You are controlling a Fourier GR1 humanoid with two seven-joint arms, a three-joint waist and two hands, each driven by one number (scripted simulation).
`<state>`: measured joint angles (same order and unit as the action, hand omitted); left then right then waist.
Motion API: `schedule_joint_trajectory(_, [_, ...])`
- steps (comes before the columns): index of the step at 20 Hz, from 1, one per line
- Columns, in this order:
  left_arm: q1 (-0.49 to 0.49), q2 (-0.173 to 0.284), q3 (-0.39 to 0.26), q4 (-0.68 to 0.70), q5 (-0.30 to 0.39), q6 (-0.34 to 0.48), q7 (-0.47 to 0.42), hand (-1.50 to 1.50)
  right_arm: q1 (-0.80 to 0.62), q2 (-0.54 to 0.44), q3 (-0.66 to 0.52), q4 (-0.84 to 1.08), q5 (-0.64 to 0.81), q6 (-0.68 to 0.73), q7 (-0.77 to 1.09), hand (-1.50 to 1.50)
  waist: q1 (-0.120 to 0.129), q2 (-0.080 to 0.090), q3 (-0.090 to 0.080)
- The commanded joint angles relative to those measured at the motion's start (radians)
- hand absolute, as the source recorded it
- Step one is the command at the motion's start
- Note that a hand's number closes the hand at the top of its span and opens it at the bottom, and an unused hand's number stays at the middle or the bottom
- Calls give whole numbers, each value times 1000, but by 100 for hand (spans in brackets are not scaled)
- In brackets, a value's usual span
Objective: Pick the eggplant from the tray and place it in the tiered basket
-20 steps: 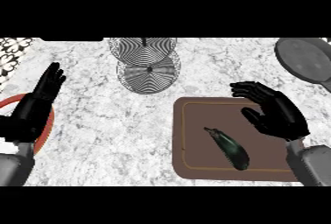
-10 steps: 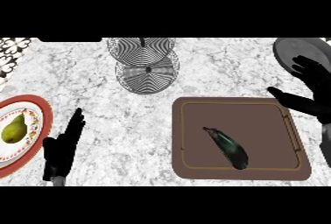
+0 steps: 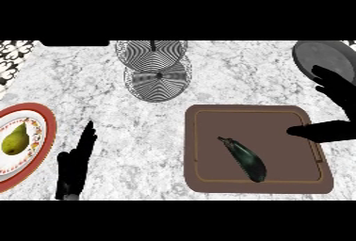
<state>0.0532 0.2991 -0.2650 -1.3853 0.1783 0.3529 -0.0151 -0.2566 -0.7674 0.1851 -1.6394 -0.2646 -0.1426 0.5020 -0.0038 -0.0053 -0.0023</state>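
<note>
on the tray (image 3: 208,186), eggplant (image 3: 245,159) untouched; right hand (image 3: 338,108) over tray's right edge, fingers spread; tiered basket (image 3: 154,70) beyond tray, nothing done yet

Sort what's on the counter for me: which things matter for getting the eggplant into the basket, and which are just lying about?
For the job: dark green eggplant; brown rectangular tray under it; striped wire tiered basket; right robot hand, open beside the tray.

Lying about: red-rimmed plate holding a yellow-green pear; grey round pan.

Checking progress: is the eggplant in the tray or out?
In the tray: the eggplant lies on the brown tray, and no hand touches it.
</note>
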Motion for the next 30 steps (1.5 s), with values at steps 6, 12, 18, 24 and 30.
schedule_joint_trajectory(6, [-10,-34,-12,20,-15,18,19,0,-169,-188,233,-213,89,253,442,-150,20,3,-2])
schedule_joint_trajectory(12, [25,-49,-21,5,-53,28,-15,0,-250,-51,361,-264,265,241,651,-150,15,4,1])
schedule_joint_trajectory(18, [17,-69,5,65,-38,-1,-31,0,-274,38,444,-223,375,275,718,-150,9,5,1])
schedule_joint_trajectory(24, [-20,-60,9,63,-53,-15,-8,0,-306,90,540,-117,430,359,745,-150,11,6,1])
schedule_joint_trajectory(30, [-64,-34,53,25,-37,-28,43,0,-323,172,564,-3,440,373,773,-150,11,6,1])
